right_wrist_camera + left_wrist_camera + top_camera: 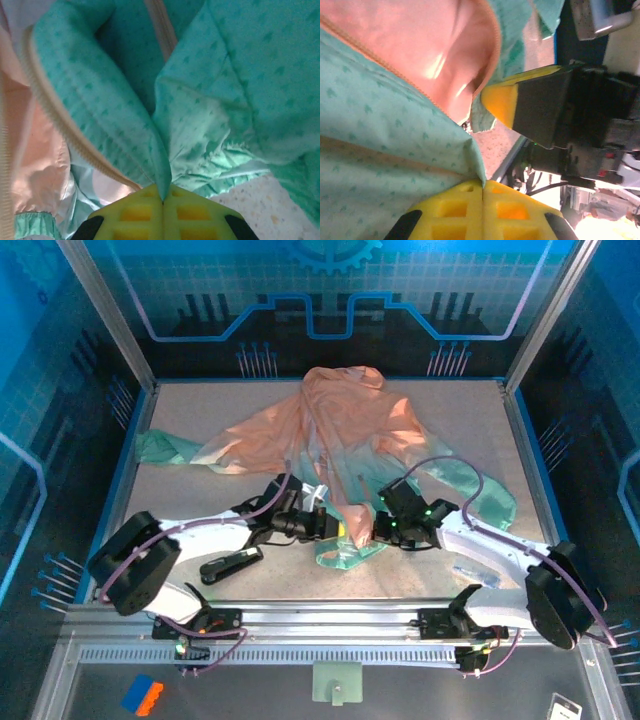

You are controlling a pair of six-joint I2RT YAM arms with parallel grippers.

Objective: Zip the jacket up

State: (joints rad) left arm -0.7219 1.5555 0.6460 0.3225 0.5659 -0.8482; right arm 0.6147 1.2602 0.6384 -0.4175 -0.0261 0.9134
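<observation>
The jacket (pixel 340 420) lies spread across the bench (pixel 460 440), hem toward you.
Your left gripper (pixel 482 186) and right gripper (pixel 162 199) each pinch mint-green fabric at its near edge, close beside each other.

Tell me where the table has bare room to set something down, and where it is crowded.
Bare table lies in the back left and back right corners, behind the jacket; also at the left, between its sleeve and the black tool. Crowded: front middle, where the left end effector and right end effector pinch the jacket.
</observation>
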